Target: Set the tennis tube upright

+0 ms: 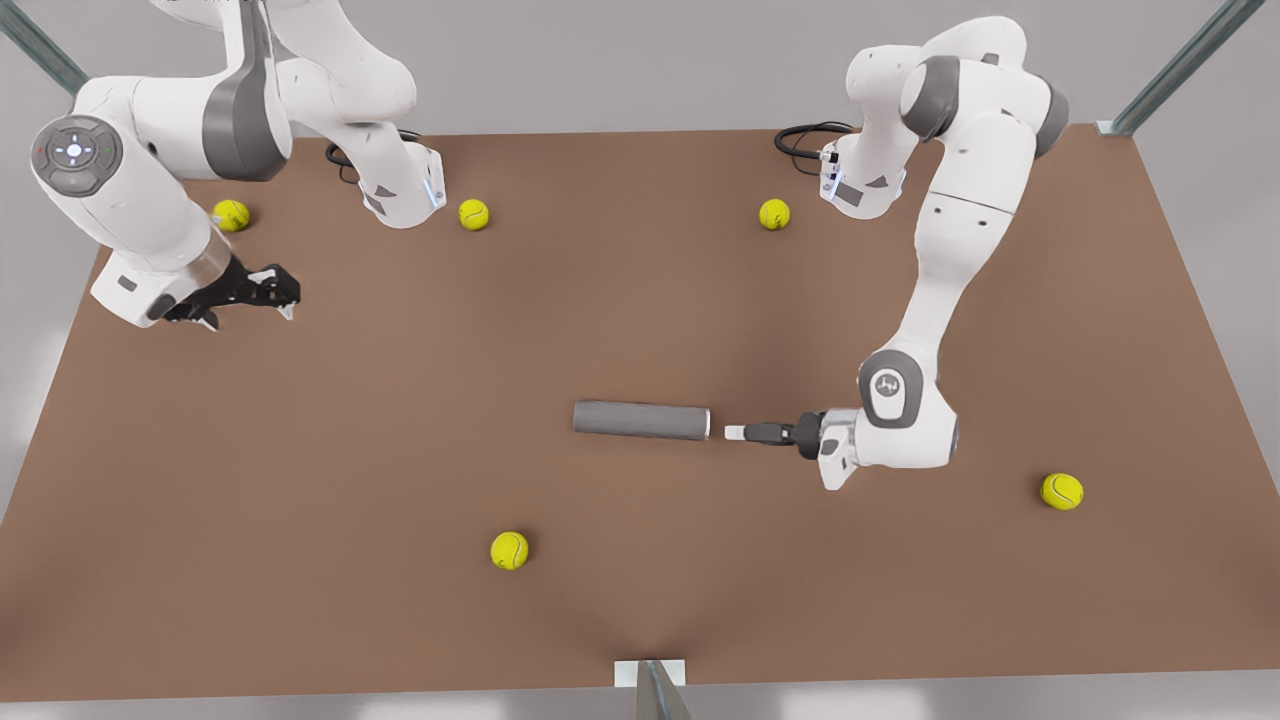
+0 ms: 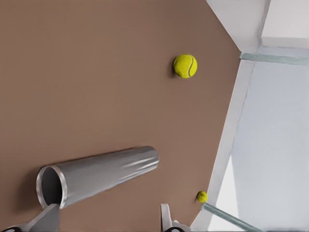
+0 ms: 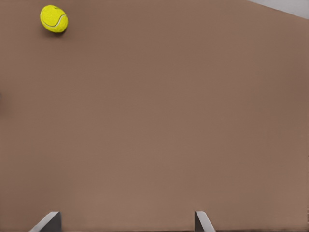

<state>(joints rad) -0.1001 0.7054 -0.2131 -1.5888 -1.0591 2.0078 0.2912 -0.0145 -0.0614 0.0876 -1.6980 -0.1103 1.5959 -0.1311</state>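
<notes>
Grey tennis tube (image 1: 641, 419) lies flat mid-table (image 1: 640, 300) in the front view, its lighter rim facing the left gripper (image 1: 735, 433), just beside it and apart; that gripper's spread is hard to judge here. Right gripper (image 1: 285, 297) waits at the front view's left. Left wrist view: tube's open mouth (image 2: 51, 186) near spread, empty fingers (image 2: 46, 220), cut off at the edge. Right wrist view: fingertips (image 3: 48, 221) apart, empty, over bare table beside a ball (image 3: 54, 19).

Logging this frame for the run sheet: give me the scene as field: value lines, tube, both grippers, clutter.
tube state: tennis tube lying flat on the table, not upright
tube rim: lighter open end faces the left gripper
left gripper: open, level with the tube's rim end, just short of it, not touching
right gripper: open, waiting far off at the front view's left
clutter: tennis balls scattered
</notes>
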